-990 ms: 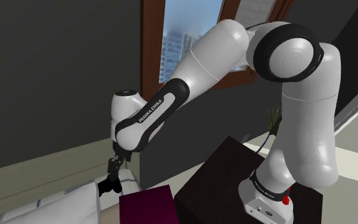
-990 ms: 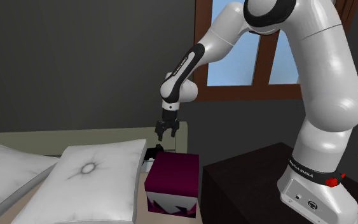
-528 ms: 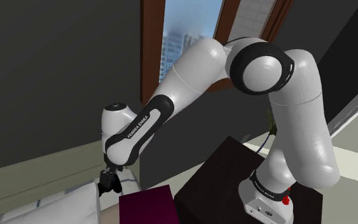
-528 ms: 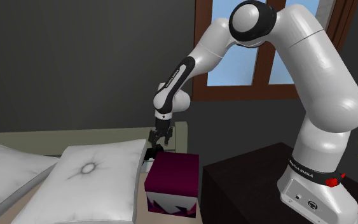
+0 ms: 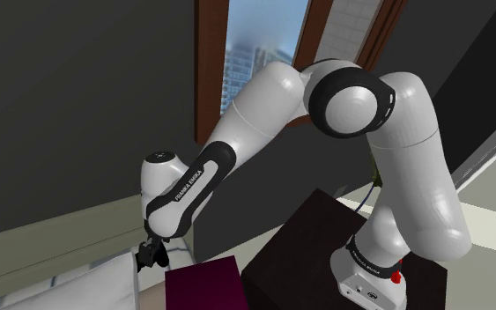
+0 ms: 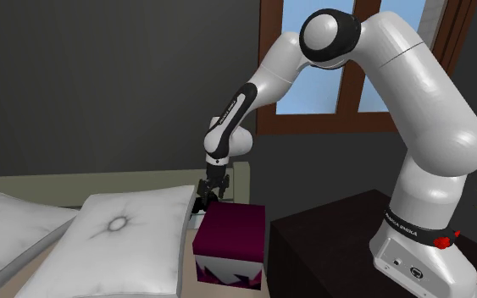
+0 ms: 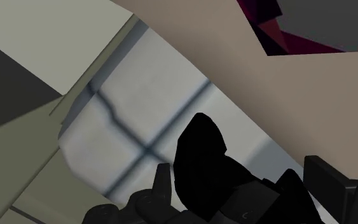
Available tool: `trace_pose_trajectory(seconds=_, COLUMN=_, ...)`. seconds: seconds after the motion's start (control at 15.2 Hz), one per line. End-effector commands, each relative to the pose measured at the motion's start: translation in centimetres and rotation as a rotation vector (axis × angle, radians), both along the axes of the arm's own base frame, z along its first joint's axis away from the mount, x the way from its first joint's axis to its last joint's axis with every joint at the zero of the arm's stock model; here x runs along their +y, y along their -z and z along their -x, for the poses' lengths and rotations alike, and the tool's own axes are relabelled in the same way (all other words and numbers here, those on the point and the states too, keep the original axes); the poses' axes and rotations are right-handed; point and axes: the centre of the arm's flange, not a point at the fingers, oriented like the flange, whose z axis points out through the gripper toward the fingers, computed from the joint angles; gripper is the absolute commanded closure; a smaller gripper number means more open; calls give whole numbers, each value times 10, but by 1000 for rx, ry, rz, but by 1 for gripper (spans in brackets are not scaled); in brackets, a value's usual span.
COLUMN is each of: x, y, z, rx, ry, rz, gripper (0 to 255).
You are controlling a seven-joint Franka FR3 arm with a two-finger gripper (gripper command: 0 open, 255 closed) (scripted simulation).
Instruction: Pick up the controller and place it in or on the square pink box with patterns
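The black controller (image 7: 203, 159) lies on the white checked surface beside a white pillow, just behind the pink box. My gripper (image 7: 244, 175) is down over it, open, with one finger (image 7: 163, 183) on each side; a gap shows between the far finger and the controller. In the second exterior view the gripper (image 6: 202, 201) hangs low at the box's back corner, next to the pillow. The square box (image 6: 230, 241) has a dark magenta top and a patterned front. In the shoulder view the gripper (image 5: 151, 256) sits just left of the box (image 5: 203, 286).
Two white pillows (image 6: 122, 237) lie at the second exterior view's left of the box. The dark stand (image 6: 330, 245) carrying the arm's base rises right of the box. A dark wall and a brown-framed window (image 6: 346, 93) are behind.
The arm has swung toward the pillows and lowered. The gripper has come down from above the box's back edge to the controller. The box and pillows have not moved.
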Motion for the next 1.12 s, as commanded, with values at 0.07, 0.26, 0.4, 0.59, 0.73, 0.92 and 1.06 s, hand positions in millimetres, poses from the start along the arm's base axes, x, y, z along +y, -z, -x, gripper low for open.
trace_pose_trajectory(seconds=0.07, x=0, y=0, z=0, rx=0, ry=0, rz=0, gripper=0)
trace_pose_trajectory(seconds=0.26, x=0, y=0, z=0, rx=0, ry=0, rz=0, gripper=255)
trace_pose_trajectory(seconds=0.4, x=0, y=0, z=0, rx=0, ry=0, rz=0, gripper=255)
trace_pose_trajectory(seconds=0.59, x=0, y=0, z=0, rx=0, ry=0, rz=0, gripper=255)
trace_pose_trajectory(seconds=0.73, x=0, y=0, z=0, rx=0, ry=0, rz=0, gripper=255)
trace_pose_trajectory(seconds=0.92, x=9, y=7, z=16, rx=-179, ry=-71, rz=27, gripper=0)
trace_pose_trajectory(seconds=1.06, x=22, y=27, z=42, rx=-510, ry=-202, rz=77, gripper=0)
